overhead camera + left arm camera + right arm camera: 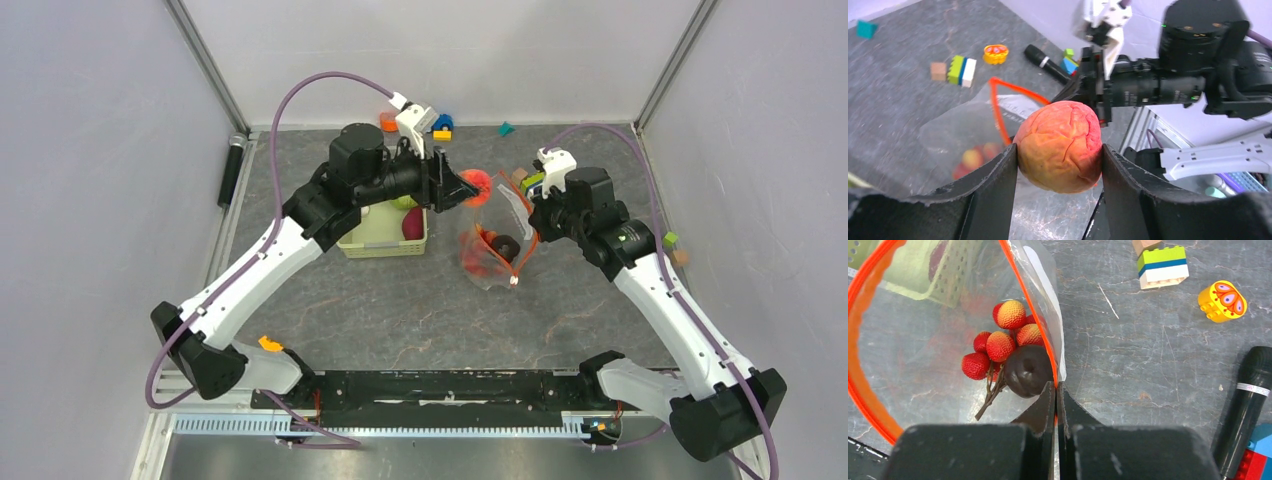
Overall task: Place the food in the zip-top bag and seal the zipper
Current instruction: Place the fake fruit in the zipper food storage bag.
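A: Where's the peach-like fruit (1060, 145)?
B: Centre of the left wrist view, clamped between the left gripper (1060, 162) fingers, off the surface (893, 100) and near the mouth of the zip-top bag (953, 130)
A: And the right gripper (1055, 395)?
B: Bottom centre of its own view, jaws pressed together on the bag's edge at the zipper (868, 405), which curves in an open loop
A: Anything inside?
B: Red lychees (1000, 345) and a dark purple piece (1028, 370), touching, left of centre in that view
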Controlling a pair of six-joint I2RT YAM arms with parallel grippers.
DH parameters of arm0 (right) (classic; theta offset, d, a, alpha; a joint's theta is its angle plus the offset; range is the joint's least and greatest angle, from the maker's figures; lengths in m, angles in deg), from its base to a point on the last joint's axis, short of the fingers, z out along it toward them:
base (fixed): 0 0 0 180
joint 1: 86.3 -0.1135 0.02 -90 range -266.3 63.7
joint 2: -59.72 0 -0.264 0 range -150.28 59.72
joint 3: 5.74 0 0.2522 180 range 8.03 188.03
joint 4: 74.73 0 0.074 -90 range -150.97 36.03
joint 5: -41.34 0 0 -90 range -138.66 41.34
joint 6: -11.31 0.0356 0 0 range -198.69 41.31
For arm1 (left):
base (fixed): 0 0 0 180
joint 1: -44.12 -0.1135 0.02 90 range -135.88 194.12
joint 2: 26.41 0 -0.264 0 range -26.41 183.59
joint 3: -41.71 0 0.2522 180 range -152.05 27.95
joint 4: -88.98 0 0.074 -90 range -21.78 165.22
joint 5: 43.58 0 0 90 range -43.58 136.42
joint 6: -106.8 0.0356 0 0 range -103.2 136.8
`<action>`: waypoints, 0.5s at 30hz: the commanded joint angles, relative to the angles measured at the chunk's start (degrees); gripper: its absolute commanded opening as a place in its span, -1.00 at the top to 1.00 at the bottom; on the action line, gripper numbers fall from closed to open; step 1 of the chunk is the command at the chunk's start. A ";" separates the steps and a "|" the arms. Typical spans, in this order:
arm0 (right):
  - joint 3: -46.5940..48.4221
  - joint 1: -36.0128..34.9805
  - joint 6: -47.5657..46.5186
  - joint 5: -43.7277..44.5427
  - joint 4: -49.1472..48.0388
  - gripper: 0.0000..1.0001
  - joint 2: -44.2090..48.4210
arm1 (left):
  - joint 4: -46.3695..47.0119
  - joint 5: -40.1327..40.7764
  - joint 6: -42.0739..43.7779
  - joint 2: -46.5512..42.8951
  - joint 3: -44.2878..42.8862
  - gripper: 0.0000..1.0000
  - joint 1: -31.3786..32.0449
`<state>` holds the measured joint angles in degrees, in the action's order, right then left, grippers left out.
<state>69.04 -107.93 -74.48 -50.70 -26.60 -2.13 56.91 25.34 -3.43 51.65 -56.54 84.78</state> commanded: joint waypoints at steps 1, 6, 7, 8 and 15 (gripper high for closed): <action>2.76 0.18 0.06 -4.19 -1.10 1.00 1.15 | 4.63 -4.64 4.67 2.06 -3.85 0.52 2.80; 3.39 0.18 -0.03 -4.59 -1.15 1.00 1.08 | 0.62 0.25 8.14 6.45 -6.66 0.48 5.47; 3.41 0.14 -0.09 -4.55 -1.15 1.00 1.02 | -0.34 2.05 8.71 7.18 -7.09 0.46 5.92; 3.50 0.18 -0.14 -4.63 -1.13 1.00 0.98 | -1.43 3.70 9.50 8.18 -7.71 0.44 6.44; 3.51 0.14 -0.38 -4.13 -1.24 1.00 0.55 | -6.78 12.52 12.38 14.65 -12.10 0.40 8.42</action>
<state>69.78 -107.93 -74.48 -54.31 -26.60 -2.13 53.28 31.48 4.65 63.83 -64.08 92.50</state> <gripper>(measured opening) 0.010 0.632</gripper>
